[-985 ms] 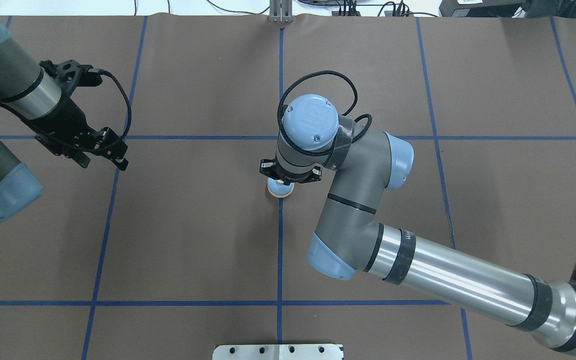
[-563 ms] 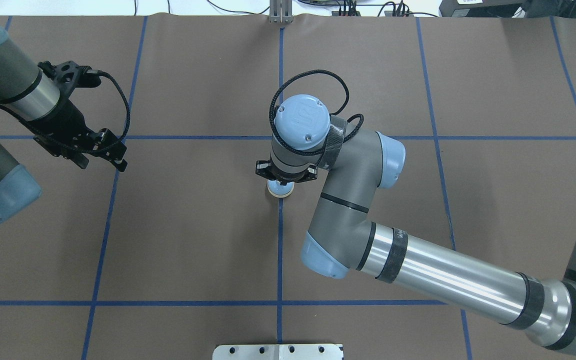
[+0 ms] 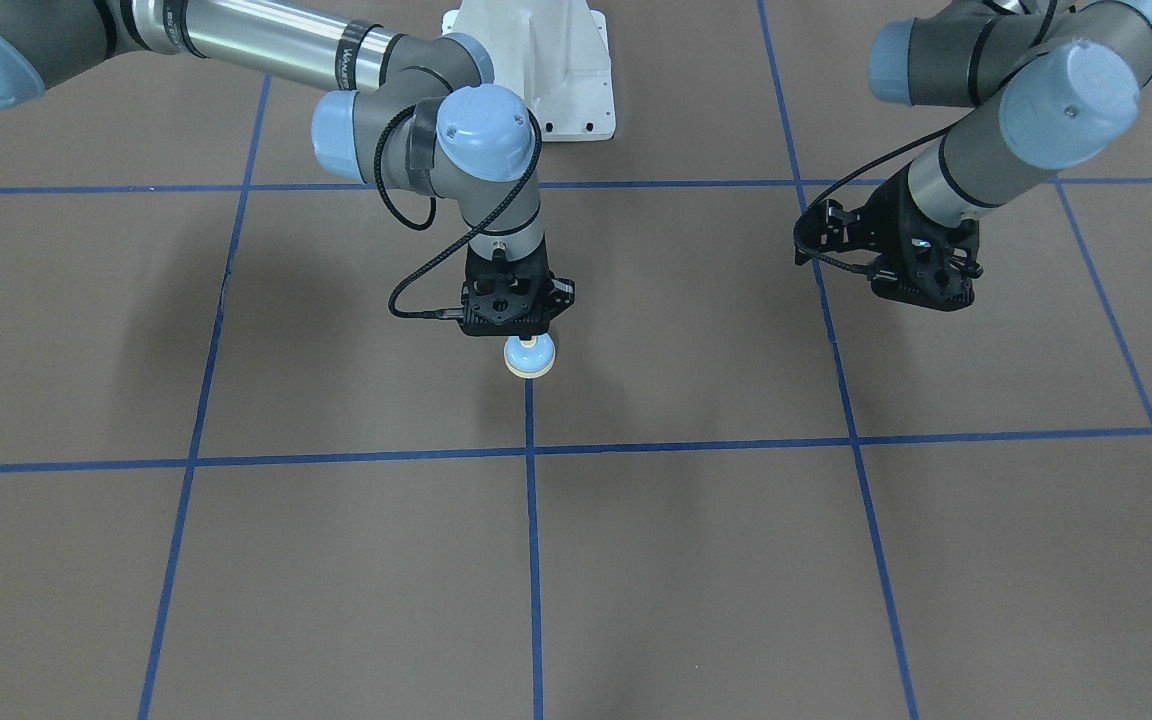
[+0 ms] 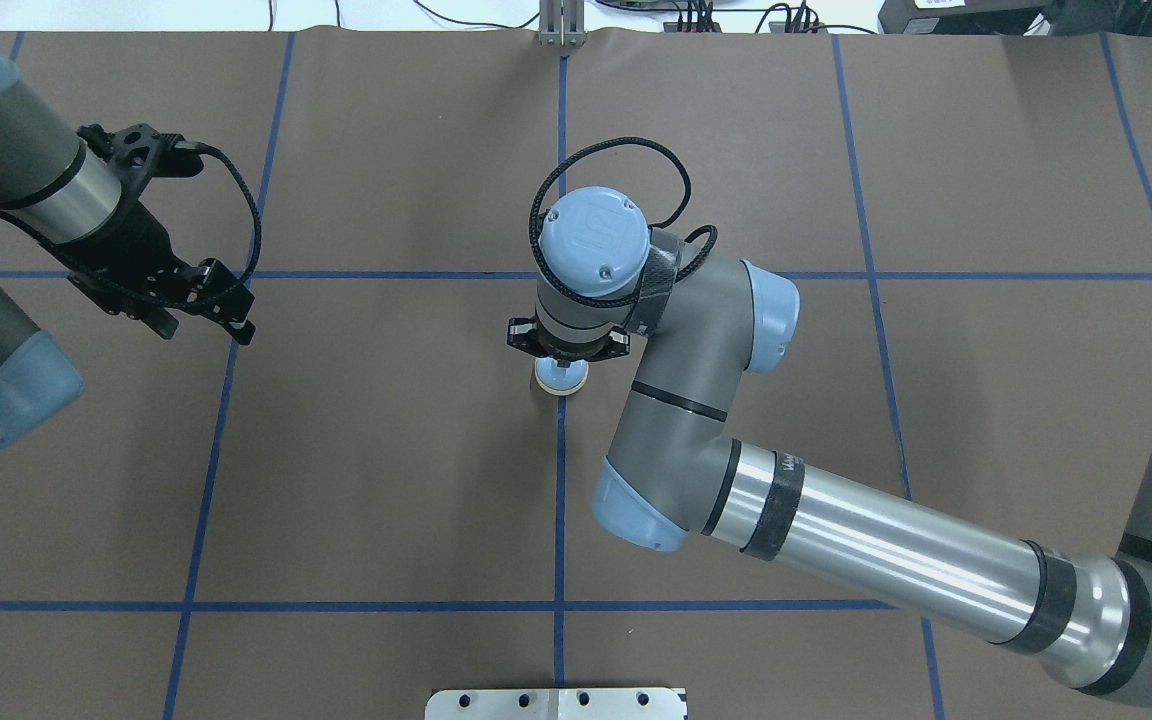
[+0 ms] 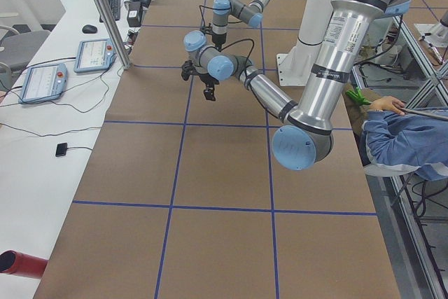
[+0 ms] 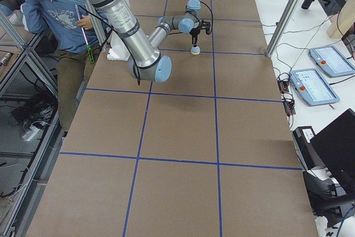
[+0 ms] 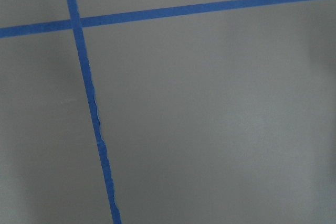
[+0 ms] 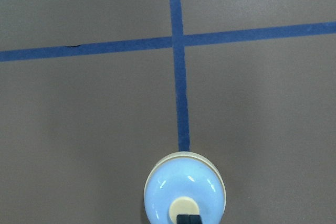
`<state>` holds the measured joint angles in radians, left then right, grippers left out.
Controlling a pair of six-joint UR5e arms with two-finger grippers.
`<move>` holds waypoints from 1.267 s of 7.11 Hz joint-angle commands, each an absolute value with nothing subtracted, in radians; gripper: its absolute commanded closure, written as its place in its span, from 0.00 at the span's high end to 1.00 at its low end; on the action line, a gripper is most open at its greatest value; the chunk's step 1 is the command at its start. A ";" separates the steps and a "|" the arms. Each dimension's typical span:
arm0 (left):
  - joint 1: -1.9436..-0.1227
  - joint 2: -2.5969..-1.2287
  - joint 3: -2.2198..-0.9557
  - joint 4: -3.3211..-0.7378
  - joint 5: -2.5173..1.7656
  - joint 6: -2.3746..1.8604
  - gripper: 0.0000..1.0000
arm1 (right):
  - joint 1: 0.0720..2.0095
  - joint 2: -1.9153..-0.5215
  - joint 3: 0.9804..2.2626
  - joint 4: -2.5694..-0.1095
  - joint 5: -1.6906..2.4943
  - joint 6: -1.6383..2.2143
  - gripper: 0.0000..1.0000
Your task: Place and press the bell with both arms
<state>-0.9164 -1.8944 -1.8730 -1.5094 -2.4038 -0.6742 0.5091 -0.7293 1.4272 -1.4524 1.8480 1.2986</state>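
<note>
Brown table (image 4: 386, 480) bears bell (image 4: 561, 380) under right gripper (image 8: 188, 219).

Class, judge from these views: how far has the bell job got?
Done: the bell stands on the centre tape line. In hand: the right gripper is just above it, shut tip at the button; contact is unclear. To do: the left gripper, open, hangs far off, its part not begun.

Brown mat (image 4: 386, 480) covering bench, blue tape lines (image 4: 558, 520) crossing in grid. Aluminium post (image 5: 105, 15) standing at far edge. White side counter (image 5: 28, 166) running alongside, carrying touchscreen pendants (image 5: 43, 82), keyboard (image 5: 113, 5). Even light falling.
</note>
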 commanded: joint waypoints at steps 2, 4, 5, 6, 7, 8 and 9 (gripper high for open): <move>-0.916 -1.894 -1.873 -1.509 -2.404 -0.673 0.92 | 0.509 -0.713 1.385 -1.443 1.845 1.296 0.00; -0.916 -1.896 -1.873 -1.509 -2.402 -0.675 0.92 | 0.511 -0.712 1.385 -1.437 1.848 1.281 0.00; -0.916 -1.899 -1.873 -1.509 -2.404 -0.673 0.92 | 0.515 -0.710 1.394 -1.439 1.855 1.281 0.00; -0.916 -1.899 -1.873 -1.509 -2.404 -0.675 0.92 | 0.559 -0.709 1.448 -1.451 1.932 1.282 0.00; -0.916 -1.899 -1.873 -1.509 -2.404 -0.675 0.92 | 0.605 -0.753 1.524 -1.486 2.000 1.282 0.00; -0.920 -1.896 -1.876 -1.509 -2.405 -0.673 0.92 | 0.635 -0.863 1.646 -1.497 2.008 1.278 0.00; -0.934 -1.890 -1.894 -1.508 -2.405 -0.673 0.92 | 0.681 -1.000 1.781 -1.499 2.026 1.231 0.00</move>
<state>-0.9224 -1.8955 -1.8797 -1.5091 -2.4047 -0.6739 0.6293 -0.8548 1.6279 -1.4894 1.9989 1.2681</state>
